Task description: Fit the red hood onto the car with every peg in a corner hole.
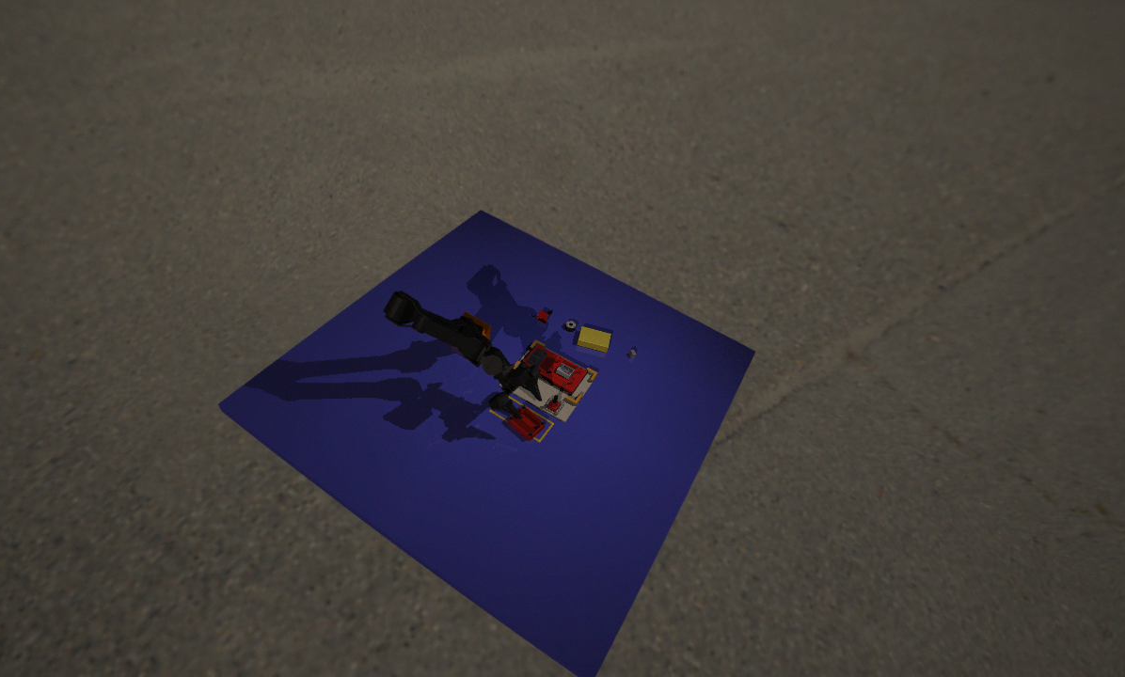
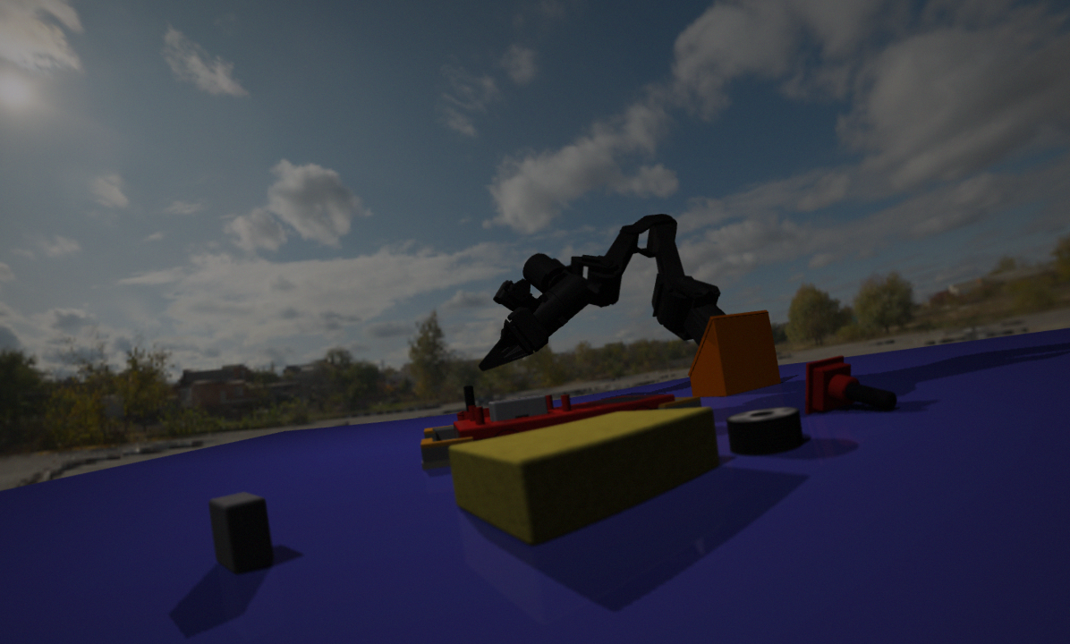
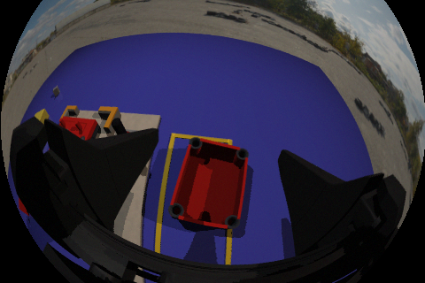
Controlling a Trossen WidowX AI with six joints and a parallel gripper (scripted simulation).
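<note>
The red hood (image 1: 526, 423) (image 3: 208, 181) lies hollow side up on the blue table, slightly turned, across one long line of a yellow outline (image 1: 546, 432) (image 3: 165, 186). Its dark ringed corner holes show in the wrist view. My gripper (image 1: 529, 408) (image 2: 483, 368) (image 3: 220, 147) is wide open and empty, tilted, above the table near the hood. In the wrist view the hood shows between the fingers. The red chassis (image 1: 573, 383) (image 2: 514, 424) (image 3: 84, 126) sits in its jig, with the grey engine block (image 1: 564, 370) (image 2: 518, 408) on its deck and short red pegs around it. The hood is hidden in the exterior view.
A red piece with a black upright shaft (image 1: 554, 403) (image 2: 466, 394) stands on the pale board (image 3: 143, 121) beside the chassis. Beyond the chassis are a yellow block (image 1: 594, 338) (image 2: 582, 472), a wheel (image 1: 570, 324) (image 2: 764, 436), another red piece (image 1: 543, 315) (image 2: 827, 388) and a small grey block (image 1: 631, 354) (image 2: 240, 532).
</note>
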